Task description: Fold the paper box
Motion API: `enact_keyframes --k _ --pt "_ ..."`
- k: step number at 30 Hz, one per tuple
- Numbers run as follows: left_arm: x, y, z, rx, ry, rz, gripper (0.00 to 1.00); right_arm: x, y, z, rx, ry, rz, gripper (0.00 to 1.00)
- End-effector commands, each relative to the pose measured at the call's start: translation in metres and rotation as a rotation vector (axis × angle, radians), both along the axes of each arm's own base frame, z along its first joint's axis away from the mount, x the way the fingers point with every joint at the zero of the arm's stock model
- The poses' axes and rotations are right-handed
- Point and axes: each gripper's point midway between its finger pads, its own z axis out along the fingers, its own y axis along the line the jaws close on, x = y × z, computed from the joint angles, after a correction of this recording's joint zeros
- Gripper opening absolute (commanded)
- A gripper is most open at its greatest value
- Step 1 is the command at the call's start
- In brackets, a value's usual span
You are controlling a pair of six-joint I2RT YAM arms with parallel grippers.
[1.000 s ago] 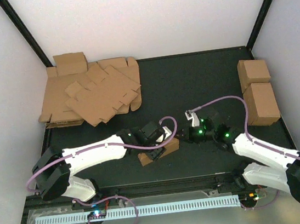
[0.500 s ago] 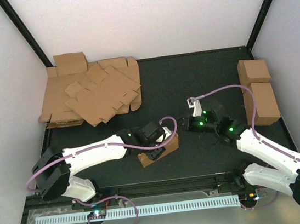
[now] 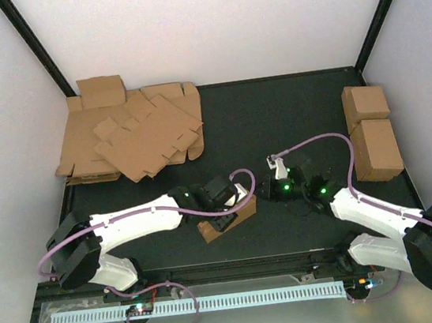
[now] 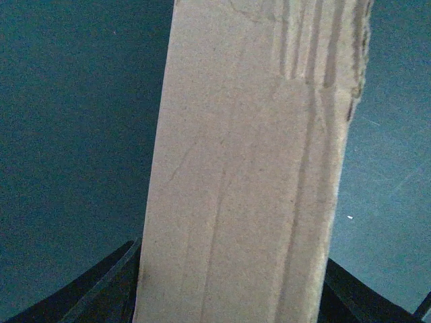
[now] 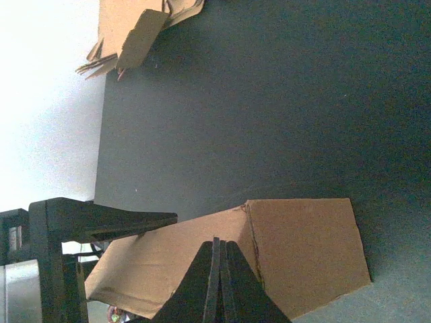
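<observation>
The paper box [image 3: 244, 213] is a small long brown cardboard box lying on the black table near the front centre. My left gripper [image 3: 223, 218] is shut on it across its width. In the left wrist view the box [image 4: 249, 168] fills the middle, with a dark finger [image 4: 101, 286] on each side. My right gripper [image 3: 262, 192] is shut and empty at the box's right end. In the right wrist view its closed tips [image 5: 216, 243] rest in front of the box's side [image 5: 296, 249], near a folded corner. The left gripper's finger [image 5: 108, 222] shows at the left.
A heap of flat cardboard sheets [image 3: 129, 137] lies at the back left and also shows in the right wrist view [image 5: 135, 27]. Two brown cuboids [image 3: 365, 102] [image 3: 375, 148] stand along the right edge. White walls close in the table.
My right gripper moved only a little and stayed close to the box's right end. The left gripper kept hold of the box, which hardly moved.
</observation>
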Motion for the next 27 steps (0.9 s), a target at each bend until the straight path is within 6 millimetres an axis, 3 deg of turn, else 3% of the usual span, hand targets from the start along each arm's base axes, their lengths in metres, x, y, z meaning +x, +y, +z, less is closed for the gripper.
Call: enact_keyframes --k 1,7,18,27 --pt "0.001 0.0 -0.003 0.017 -0.005 -0.002 0.59 -0.013 0.003 -0.002 0.013 0.024 0.044 0.02" --pt "0.0 0.0 -0.002 0.014 -0.004 -0.005 0.58 -0.002 -0.006 0.011 -0.061 -0.058 0.017 0.02" --pt "-0.002 0.0 -0.002 0.008 0.001 -0.012 0.57 0.009 0.002 0.046 -0.006 -0.156 0.027 0.02" --pt "-0.002 -0.001 -0.002 0.007 0.003 -0.013 0.57 -0.007 -0.001 -0.014 -0.007 -0.03 0.029 0.02"
